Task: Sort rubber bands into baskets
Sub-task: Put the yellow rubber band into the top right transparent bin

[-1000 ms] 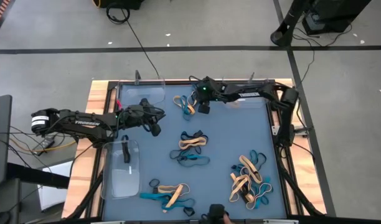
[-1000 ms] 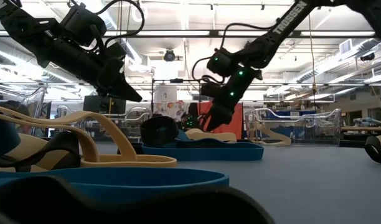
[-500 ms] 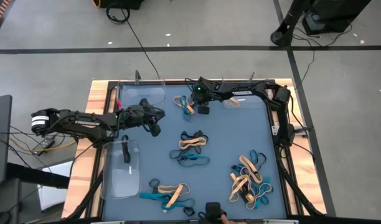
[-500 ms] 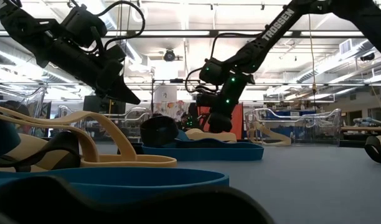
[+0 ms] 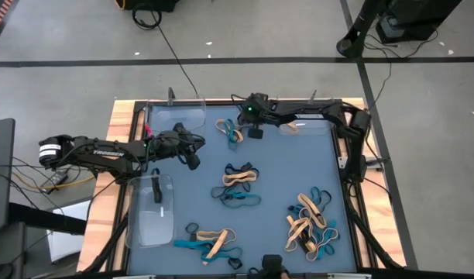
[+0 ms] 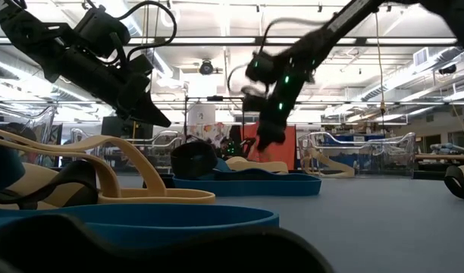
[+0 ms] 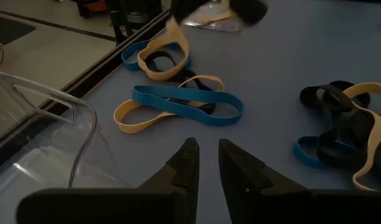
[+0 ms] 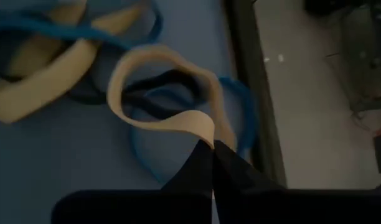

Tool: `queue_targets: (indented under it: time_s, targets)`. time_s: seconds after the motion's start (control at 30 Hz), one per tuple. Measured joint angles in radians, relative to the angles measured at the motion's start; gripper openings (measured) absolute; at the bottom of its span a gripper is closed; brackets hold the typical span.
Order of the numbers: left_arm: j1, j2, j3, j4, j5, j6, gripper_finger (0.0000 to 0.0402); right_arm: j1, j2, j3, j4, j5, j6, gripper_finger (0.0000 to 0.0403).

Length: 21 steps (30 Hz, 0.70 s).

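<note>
My right end effector (image 8: 210, 149) is at the tabletop's far edge, fingers pinched together on a tan rubber band loop (image 8: 159, 93) that trails toward the small tan, blue and black pile (image 5: 231, 132) just beside it. The nearest clear plastic rectangular basket (image 5: 179, 115) lies toward the far right corner, so that arm must carry rightward. My left end effector (image 7: 204, 163) hovers near the left edge, fingers slightly apart, empty.

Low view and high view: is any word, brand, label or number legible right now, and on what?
No text reads in the current views.
White lettering runs along the left arm in the high view: too small to read.
A white label sits on the right arm: too small to read.
In the low view the right arm is blurred: nothing legible.
</note>
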Motion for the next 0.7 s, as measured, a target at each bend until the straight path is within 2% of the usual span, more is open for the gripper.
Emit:
queue_targets:
  time_s: [0.17, 0.4, 0.7]
  targets:
    - [0.0, 0.0, 0.0, -0.011, 0.0, -0.002, 0.0064, -0.007, -0.15, 0.0, -0.076, 0.024, 0.04, 0.0003]
    - [0.0, 0.0, 0.0, -0.027, 0.001, -0.004, 0.0064, -0.042, -0.338, 0.0, -0.264, 0.218, 0.1, 0.0002]
    - [0.0, 0.0, 0.0, -0.021, 0.001, -0.007, 0.0065, -0.094, -0.487, 0.0, -0.505, 0.277, 0.268, 0.0002]
